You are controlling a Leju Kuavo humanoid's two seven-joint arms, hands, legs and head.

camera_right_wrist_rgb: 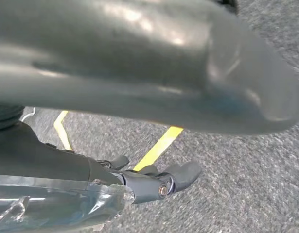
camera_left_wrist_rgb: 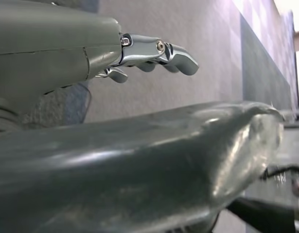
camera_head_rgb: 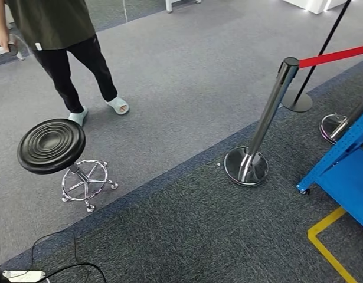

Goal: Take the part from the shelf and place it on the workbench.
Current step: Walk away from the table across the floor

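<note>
On the carpet floor [camera_head_rgb: 179, 88]: one black stool [camera_head_rgb: 51, 145], two chrome posts [camera_head_rgb: 260, 132], one blue shelf [camera_head_rgb: 349, 171], one person [camera_head_rgb: 59, 53]. Left robot hand [camera_left_wrist_rgb: 155, 53] and right robot hand [camera_right_wrist_rgb: 155, 182]: fingers apart, holding nothing. The part's position cannot be told.

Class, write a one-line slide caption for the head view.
Person walks past a black stool on grey carpet; chrome barrier post and blue shelf frame at right.

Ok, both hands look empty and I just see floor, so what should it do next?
Probably turn right toward the blue shelf frame. The left hand and right hand hang open over carpet, no part is in sight, and a stanchion stands near that path.
</note>
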